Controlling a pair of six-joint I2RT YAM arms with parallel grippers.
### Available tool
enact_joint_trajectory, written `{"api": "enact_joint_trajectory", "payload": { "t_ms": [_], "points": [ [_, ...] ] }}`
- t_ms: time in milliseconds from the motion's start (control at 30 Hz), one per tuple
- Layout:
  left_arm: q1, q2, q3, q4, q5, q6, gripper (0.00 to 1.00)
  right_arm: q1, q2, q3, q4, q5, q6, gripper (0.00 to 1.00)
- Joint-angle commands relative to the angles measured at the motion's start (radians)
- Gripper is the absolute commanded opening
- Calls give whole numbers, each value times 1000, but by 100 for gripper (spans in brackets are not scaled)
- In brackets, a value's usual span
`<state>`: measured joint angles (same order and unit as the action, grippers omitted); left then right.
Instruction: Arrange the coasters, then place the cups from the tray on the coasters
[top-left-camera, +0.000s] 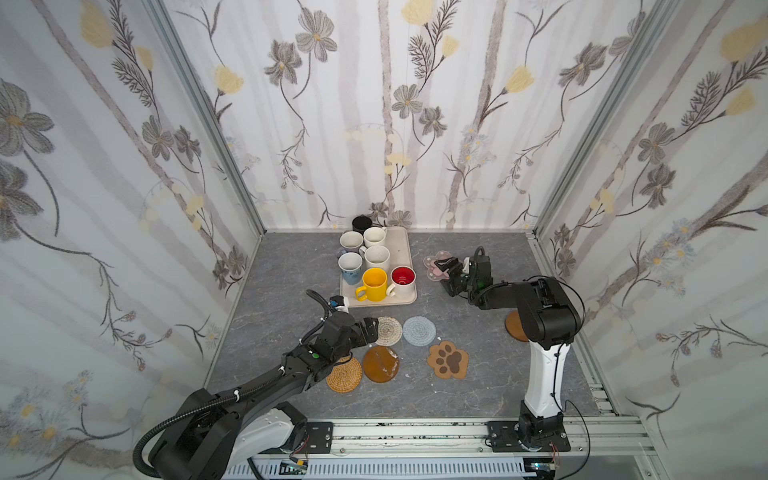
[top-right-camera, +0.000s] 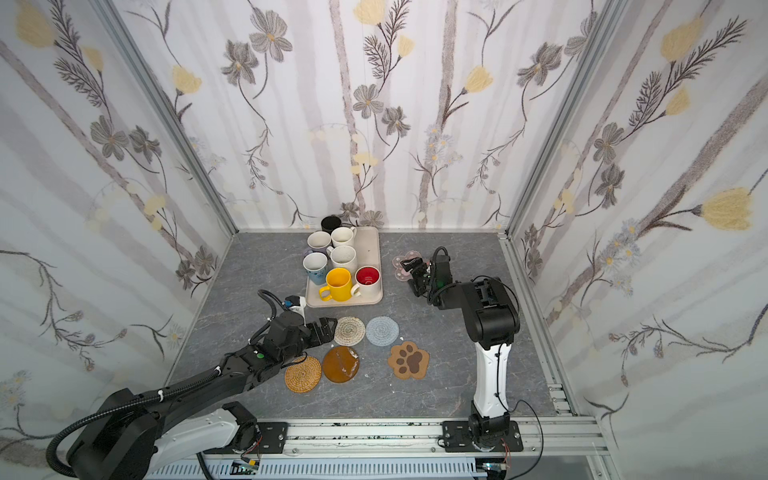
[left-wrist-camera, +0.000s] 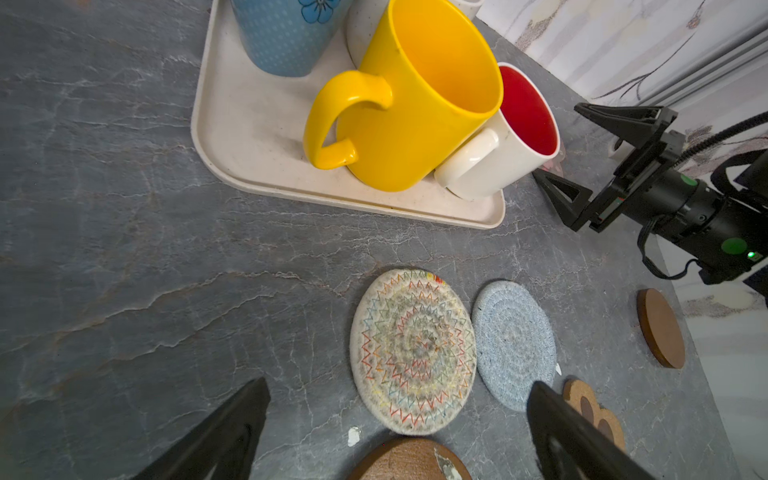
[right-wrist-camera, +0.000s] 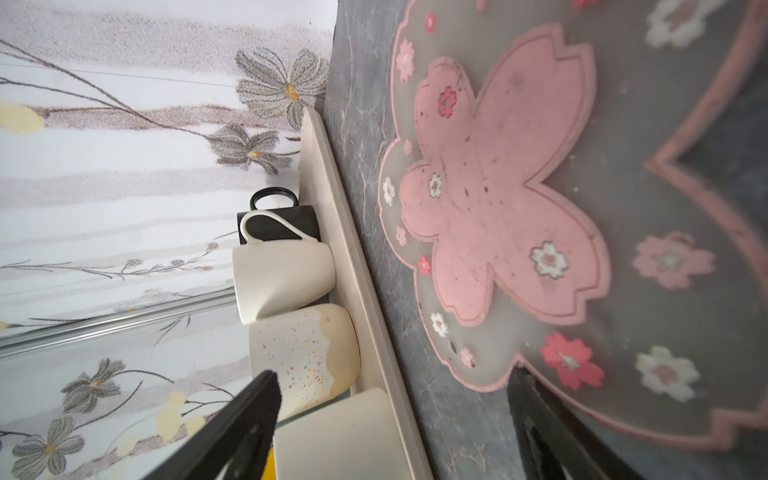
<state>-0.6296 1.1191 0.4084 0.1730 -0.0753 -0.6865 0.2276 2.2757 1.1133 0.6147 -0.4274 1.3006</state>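
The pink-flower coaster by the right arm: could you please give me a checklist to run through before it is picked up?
1. Jaws of the right gripper open: ok.
2. The pink-flower coaster lies flat on the table, apart from the tray: ok.
3. Coaster edge between the jaws: cannot tell; one jaw overlaps it in the right wrist view.
4. The left gripper is open and away, beside the beige woven coaster: ok.
5. The cups are grouped at the tray, none on this coaster: ok.

The left arm (top-left-camera: 266, 380) and right arm (top-left-camera: 542, 316) are black with white lower shells, green dots and thin black cables.
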Motion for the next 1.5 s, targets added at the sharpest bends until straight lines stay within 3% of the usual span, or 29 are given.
{"api": "enact_joint_trajectory", "payload": {
  "t_ms": [0,133,333,633,733,1033,1233,1467],
  "points": [
    [0,28,9,56,7,2,100,-4,34,68,-63,16,-5,87],
    [-3,27,24,53,5,18,100,1,37,156,-144,12,-81,87],
    [-38,-44,42,18,-31,27,100,14,-101,154,-309,54,-262,88],
    [-168,-56,116,-60,-103,33,100,-11,-460,-113,-474,135,-484,94],
    [-198,-50,132,-67,-109,34,100,-79,-595,-250,-477,125,-498,99],
    [-304,-9,191,-115,-143,32,100,-285,-895,-531,-540,136,-500,100],
    [-372,31,223,-119,-178,12,100,-407,-1017,-604,-663,268,-453,100],
    [-394,72,234,-112,-192,-10,100,-558,-1090,-687,-711,338,-440,100]
  ]
}}
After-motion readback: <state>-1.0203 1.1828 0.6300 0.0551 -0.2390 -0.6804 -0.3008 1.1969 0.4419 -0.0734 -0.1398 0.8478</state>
